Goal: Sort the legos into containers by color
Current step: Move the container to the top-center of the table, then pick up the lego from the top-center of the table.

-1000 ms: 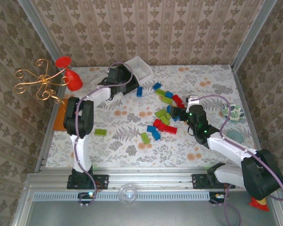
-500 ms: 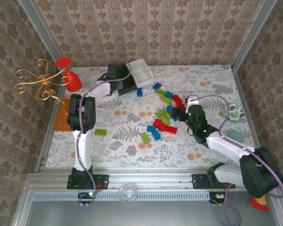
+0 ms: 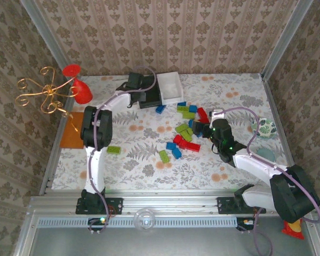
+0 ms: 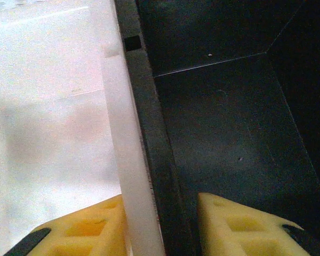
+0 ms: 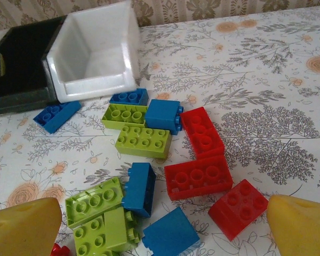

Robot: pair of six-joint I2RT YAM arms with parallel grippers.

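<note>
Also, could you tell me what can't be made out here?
Grip of the left gripper: left wrist view, bottom edge cuts its fingers; whether they pinch the white bin and black bin walls is unclear.
Left of the black bin: top view, the left arm covers it.
One red brick: right wrist view, mostly behind a finger of the right gripper, cut by the bottom edge.

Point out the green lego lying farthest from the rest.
The lime green lego alone on the left; every other green one lies in or beside the central pile.
</note>
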